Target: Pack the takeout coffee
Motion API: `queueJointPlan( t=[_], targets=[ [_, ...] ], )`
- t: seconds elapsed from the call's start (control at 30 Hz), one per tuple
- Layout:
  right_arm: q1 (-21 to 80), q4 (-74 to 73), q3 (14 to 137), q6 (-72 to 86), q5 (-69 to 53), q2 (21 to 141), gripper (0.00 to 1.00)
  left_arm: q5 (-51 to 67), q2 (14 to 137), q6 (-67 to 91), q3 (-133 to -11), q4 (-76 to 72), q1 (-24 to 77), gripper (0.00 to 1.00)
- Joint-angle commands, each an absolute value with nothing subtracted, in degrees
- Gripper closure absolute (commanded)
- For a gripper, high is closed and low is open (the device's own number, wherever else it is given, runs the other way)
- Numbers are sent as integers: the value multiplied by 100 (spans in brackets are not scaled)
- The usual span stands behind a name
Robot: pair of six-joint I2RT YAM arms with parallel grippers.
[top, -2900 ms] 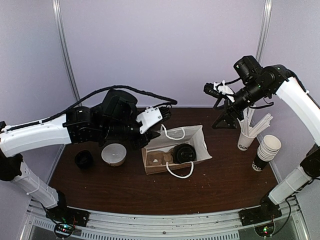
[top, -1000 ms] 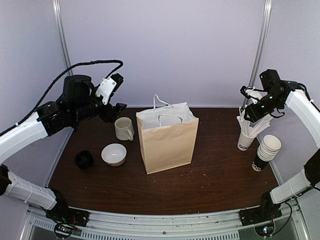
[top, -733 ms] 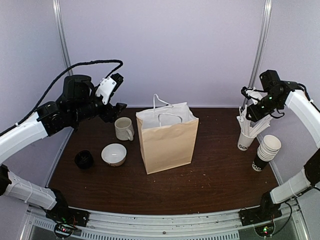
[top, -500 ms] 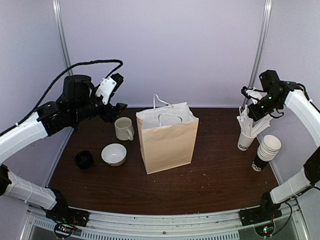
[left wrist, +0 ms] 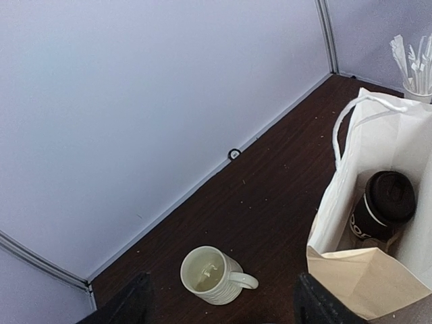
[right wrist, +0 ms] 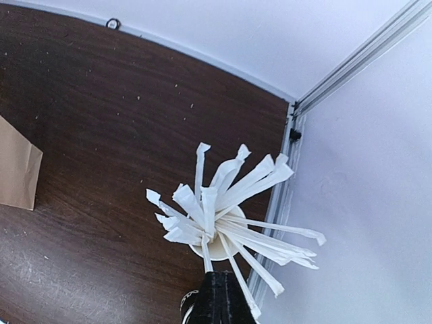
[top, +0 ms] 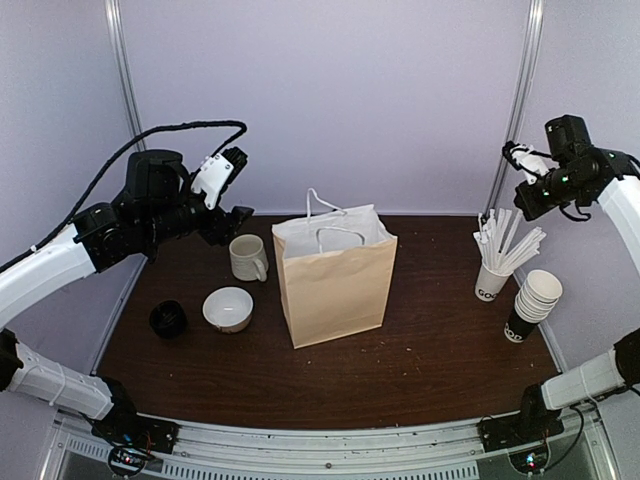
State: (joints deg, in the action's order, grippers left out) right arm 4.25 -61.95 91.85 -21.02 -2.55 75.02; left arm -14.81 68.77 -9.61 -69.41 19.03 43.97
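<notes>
The takeout coffee (left wrist: 385,206), a black cup with a black dome lid, stands inside the upright brown paper bag (left wrist: 358,277); from above the bag (top: 335,285) hides it. My left gripper (left wrist: 223,317) hovers open and empty, high over the back left, left of the bag (top: 235,213). My right gripper (right wrist: 225,272) is shut above the cup of paper-wrapped straws (right wrist: 223,202). One straw (right wrist: 207,253) runs from the bunch up into its fingertips. In the top view that gripper (top: 527,203) is raised over the straw cup (top: 490,280).
A cream mug (top: 246,258) and a white bowl (top: 228,308) sit left of the bag, a small black round thing (top: 168,319) further left. A stack of paper cups (top: 530,305) stands at the right edge beside the straw cup. Metal frame posts rise behind.
The bag, lying on its side at first, now stands upright. Over the last second my right gripper shut at the straws and rose up and right. The left arm stayed still.
</notes>
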Motion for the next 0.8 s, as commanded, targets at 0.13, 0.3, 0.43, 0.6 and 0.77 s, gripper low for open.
queueJointPlan(
  t=[0.13, 0.3, 0.43, 0.6, 0.77],
  targets=[
    [387, -6585, 9846, -2250, -106, 7045, 100, -1704, 6903, -1177, -6897, 1604, 4377, 26],
    [377, -6744, 10438, -2264, -298, 6999, 100, -1767, 6927, -1233, -6895, 1603, 4371, 26],
    [378, -6895, 10966, -2169, -793, 7198, 100, -1886, 6913, -1313, -6858, 1553, 4344, 26],
    [385, -6986, 11627, -2189, -2517, 7525, 100, -1930, 6652, -1333, -6727, 1354, 4340, 26],
    [394, -7139, 12481, -1897, -4039, 8167, 100, -2190, 6565, -1502, -6659, 1272, 4333, 26]
  ],
)
